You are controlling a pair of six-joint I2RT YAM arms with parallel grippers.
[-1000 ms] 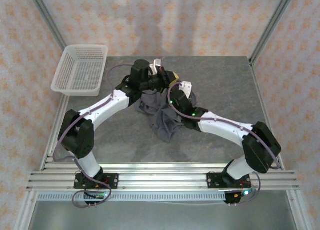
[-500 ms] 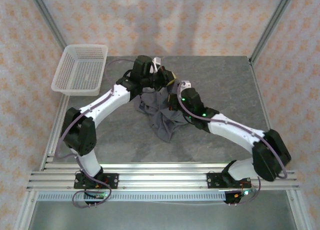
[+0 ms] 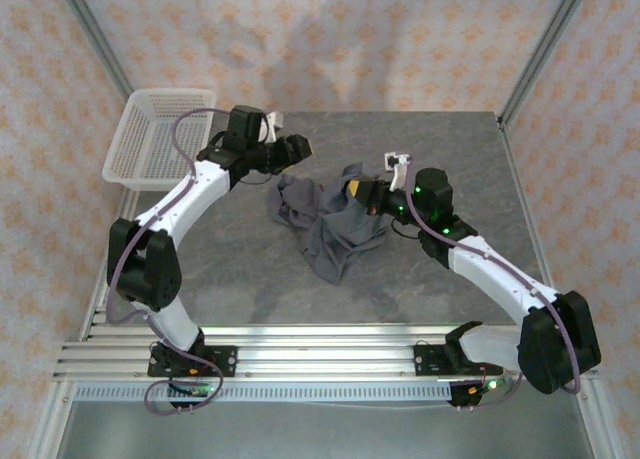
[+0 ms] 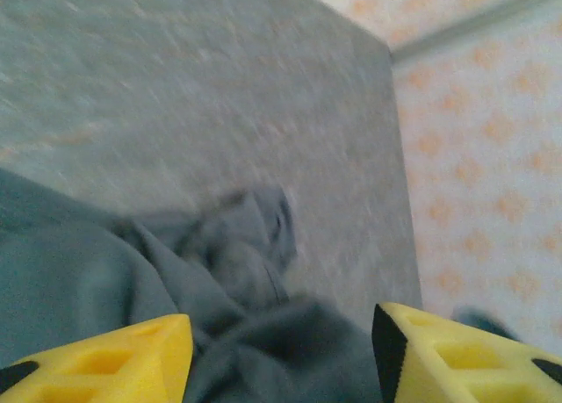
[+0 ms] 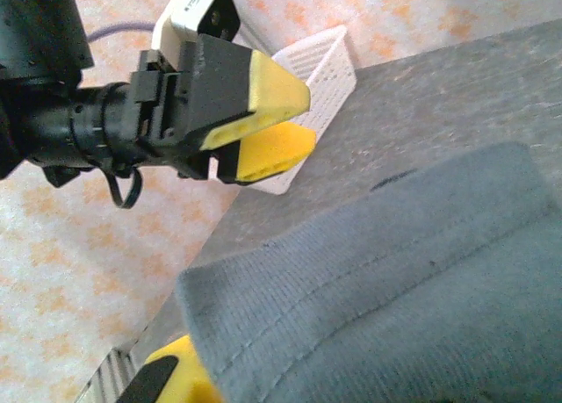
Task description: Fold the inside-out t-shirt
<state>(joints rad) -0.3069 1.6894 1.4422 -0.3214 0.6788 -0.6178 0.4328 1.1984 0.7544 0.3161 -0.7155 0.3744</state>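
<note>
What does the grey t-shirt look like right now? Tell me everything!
The t-shirt is dark slate-grey soft cloth, with stitched hems showing. It lies crumpled in a bunched heap in the middle of the grey table, not folded yet. The right pincer is shut on its right edge, holding that bit up. The left pincer is open off to the side, apart from the cloth.

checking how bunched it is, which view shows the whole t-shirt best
Top external: the t-shirt lies whole, crumpled on the table. The left wrist view gives blurred folds beyond its yellow fingers; the right wrist view, one stitched hem up close.
</note>
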